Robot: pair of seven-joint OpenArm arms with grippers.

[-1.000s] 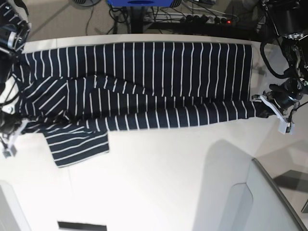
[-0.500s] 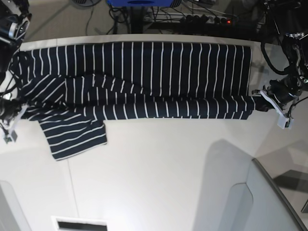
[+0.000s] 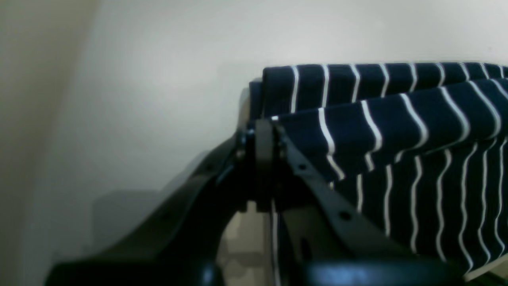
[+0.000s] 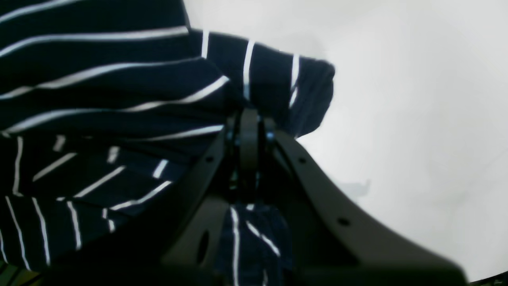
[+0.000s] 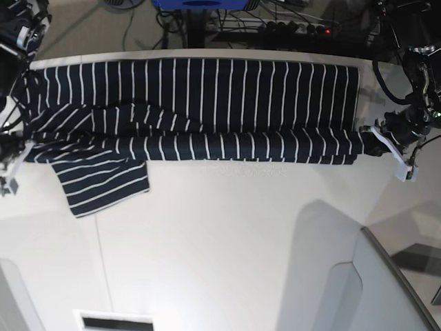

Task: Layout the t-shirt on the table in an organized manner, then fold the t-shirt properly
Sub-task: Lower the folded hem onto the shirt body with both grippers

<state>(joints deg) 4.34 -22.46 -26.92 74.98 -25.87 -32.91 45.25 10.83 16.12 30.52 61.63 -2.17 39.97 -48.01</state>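
The dark navy t-shirt [image 5: 207, 103] with thin white stripes lies as a long band across the far part of the white table [image 5: 227, 234]. Its near edge is folded over. One sleeve [image 5: 103, 183] sticks out toward me at the left. My left gripper [image 5: 373, 142] is at the band's right end, shut on the shirt's folded edge; it shows close up in the left wrist view [image 3: 262, 137], with the shirt [image 3: 397, 131] to its right. My right gripper [image 5: 15, 153] is at the left end, shut on bunched shirt fabric [image 4: 119, 119], as the right wrist view [image 4: 248, 131] shows.
Cables and a power strip [image 5: 296, 27] lie on the floor behind the table. A pale raised panel [image 5: 386, 289] stands at the lower right. A dark slot [image 5: 114, 322] sits at the bottom edge. A thin seam [image 5: 103, 262] runs down the tabletop.
Both grippers have carried the shirt's near edge toward the far side of the table. The fold line is straighter and farther back. The loose sleeve moved with it.
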